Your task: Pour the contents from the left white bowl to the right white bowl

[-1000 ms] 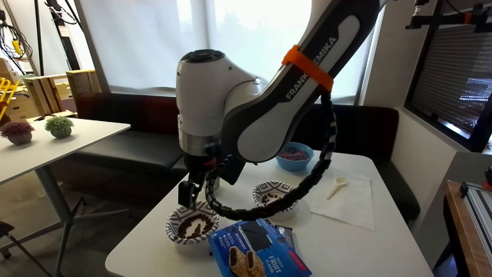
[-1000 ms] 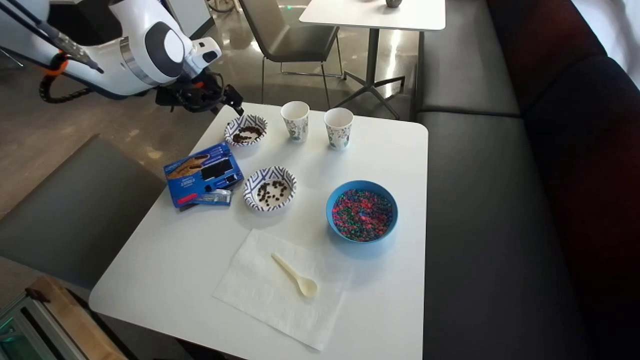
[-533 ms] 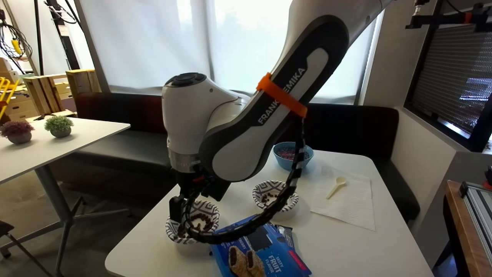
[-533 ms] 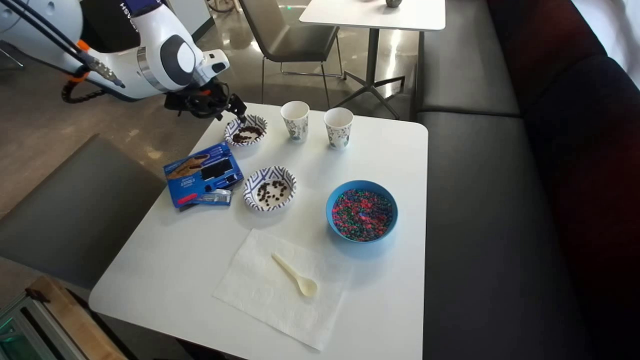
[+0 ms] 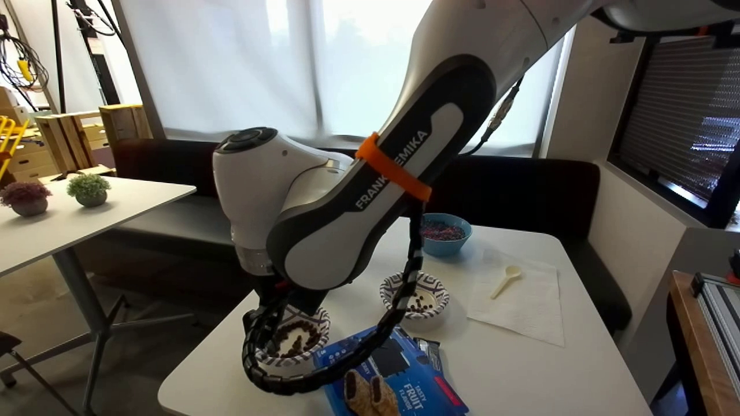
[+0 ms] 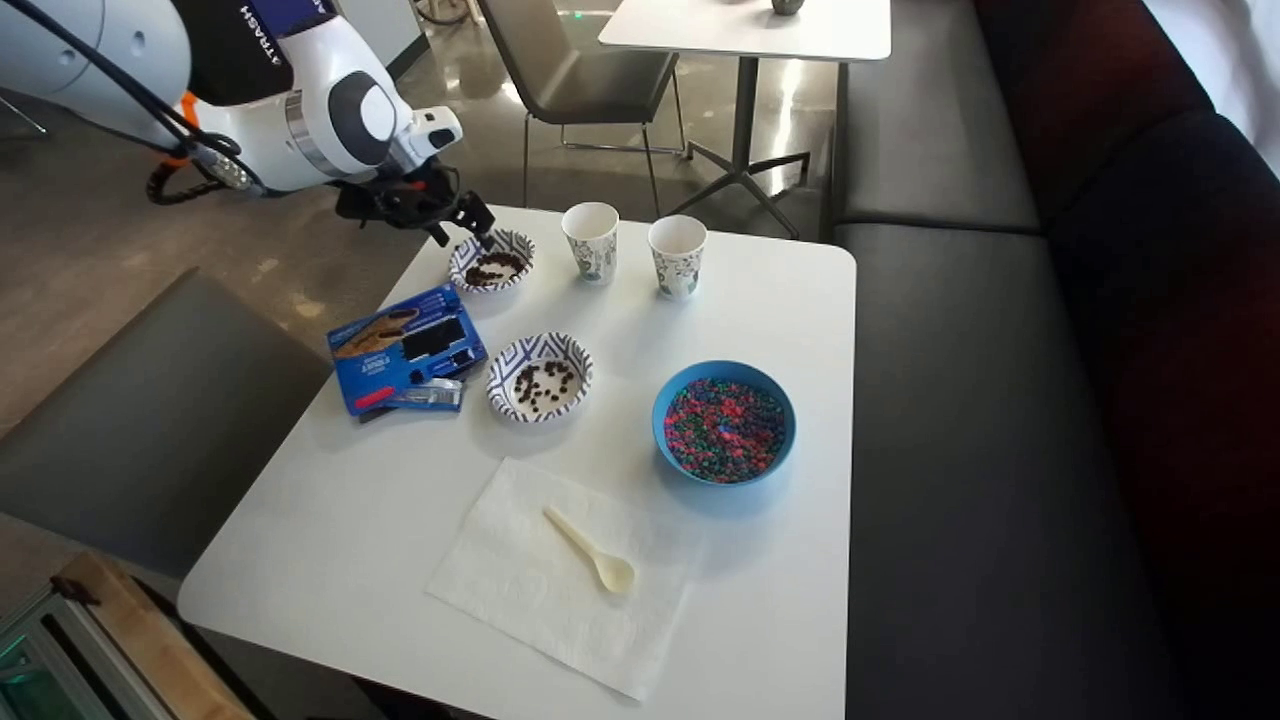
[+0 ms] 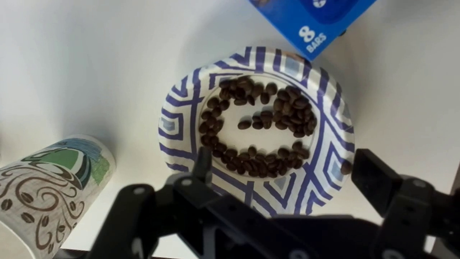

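Observation:
The left white bowl (image 5: 319, 323) has a bold patterned rim and a ring of dark beans inside. It also shows in an exterior view (image 6: 524, 243) and large in the wrist view (image 7: 257, 60). The right white bowl (image 5: 442, 297) holds fewer beans and sits apart from it, also in an exterior view (image 6: 505, 375). My gripper (image 6: 464, 238) is open and low over the left bowl's edge. In the wrist view the gripper (image 7: 283, 165) has one fingertip over the bowl's left part and one beside its right rim. Nothing is held. The arm's cable hides part of the gripper.
A blue snack box (image 6: 405, 345) lies close to the left bowl; its corner overlaps the rim in the wrist view (image 7: 312, 46). Two paper cups (image 6: 592, 245) (image 6: 678, 258) stand nearby. A blue bowl (image 6: 660, 440) of colourful bits and a spoon (image 6: 590, 550) on a napkin (image 6: 500, 560) lie farther off.
The arm has moved down toward the left white bowl, bringing the open gripper from above it to its rim. The bowls, box and cups have not moved.

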